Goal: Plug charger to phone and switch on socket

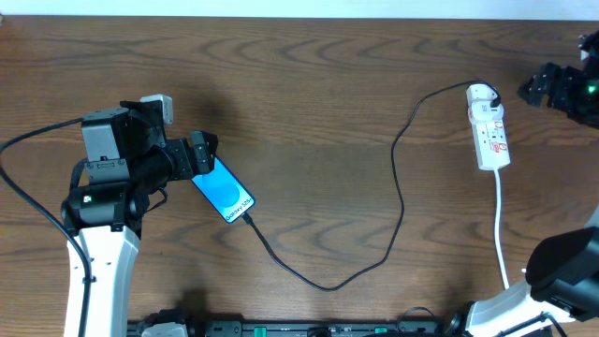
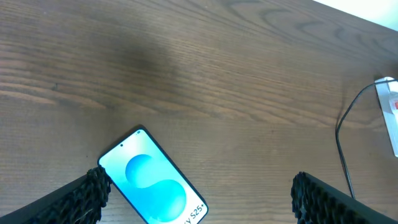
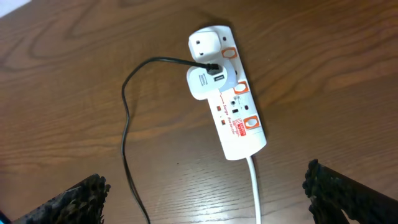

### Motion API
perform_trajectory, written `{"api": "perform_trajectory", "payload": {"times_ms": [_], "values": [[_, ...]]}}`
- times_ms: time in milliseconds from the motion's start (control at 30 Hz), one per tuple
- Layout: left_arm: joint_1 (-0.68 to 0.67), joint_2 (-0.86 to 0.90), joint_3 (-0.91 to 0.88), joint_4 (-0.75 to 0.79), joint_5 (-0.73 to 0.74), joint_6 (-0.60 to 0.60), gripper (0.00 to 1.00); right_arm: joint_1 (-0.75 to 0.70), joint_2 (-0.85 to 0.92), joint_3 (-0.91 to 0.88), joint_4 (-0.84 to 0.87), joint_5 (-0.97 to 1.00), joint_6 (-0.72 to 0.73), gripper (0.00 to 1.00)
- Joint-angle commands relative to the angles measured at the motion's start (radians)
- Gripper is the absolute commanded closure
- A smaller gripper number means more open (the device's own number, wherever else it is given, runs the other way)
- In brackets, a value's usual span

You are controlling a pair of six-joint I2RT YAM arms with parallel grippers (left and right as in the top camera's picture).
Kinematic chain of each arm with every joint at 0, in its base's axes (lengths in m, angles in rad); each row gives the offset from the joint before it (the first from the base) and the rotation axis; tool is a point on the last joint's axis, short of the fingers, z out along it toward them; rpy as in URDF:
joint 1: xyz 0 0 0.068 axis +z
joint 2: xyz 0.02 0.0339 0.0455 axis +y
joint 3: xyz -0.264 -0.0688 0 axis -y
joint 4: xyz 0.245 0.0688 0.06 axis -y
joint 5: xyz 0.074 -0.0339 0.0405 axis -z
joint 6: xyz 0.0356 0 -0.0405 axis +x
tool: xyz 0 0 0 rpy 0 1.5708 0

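the phone (image 1: 225, 192) lies face up on the table (image 1: 318, 84), screen lit. the left gripper (image 1: 200, 154) is over the phone's upper end, released, fingers (image 2: 93, 190) spread wide with the phone between them, nearer one finger, nothing grasped. the charger (image 1: 402, 206) meets the phone's lower end with its tip and runs away from the phone to a white adapter (image 3: 205, 81) on the socket (image 3: 233, 106), well apart from the phone. the right gripper (image 3: 205, 186), far from the phone beside the socket, is also released and empty.
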Motion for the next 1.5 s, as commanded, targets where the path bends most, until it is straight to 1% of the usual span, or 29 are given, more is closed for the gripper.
{"api": "perform_trajectory", "payload": {"times_ms": [0, 767, 1000, 1133, 1200, 1300, 1467], "values": [[-0.003, 0.001, 0.004, -0.002, -0.006, 0.017, 0.05, 0.005, -0.004, 0.001, -0.002, 0.012, 0.019, 0.01], [-0.005, -0.009, 0.004, -0.003, -0.006, 0.017, 0.05, 0.004, -0.004, 0.001, -0.002, 0.012, 0.019, 0.01], [-0.005, -0.094, -0.005, -0.085, -0.016, 0.017, 0.05, 0.004, -0.004, 0.001, -0.002, 0.012, 0.019, 0.01], [-0.030, -0.183, -0.064, -0.080, -0.101, 0.017, 0.05, 0.003, -0.004, 0.001, -0.002, 0.012, 0.019, 0.01], [-0.052, -0.248, -0.118, -0.047, -0.150, 0.017, 0.05, 0.004, -0.004, 0.001, -0.002, 0.012, 0.019, 0.01], [-0.077, -0.348, -0.213, 0.054, -0.183, 0.017, 0.05, 0.004, -0.004, 0.001, -0.002, 0.012, 0.019, 0.01], [-0.082, -0.520, -0.415, 0.326, -0.178, 0.017, 0.05, 0.004, -0.004, 0.001, -0.002, 0.012, 0.019, 0.01]]}}
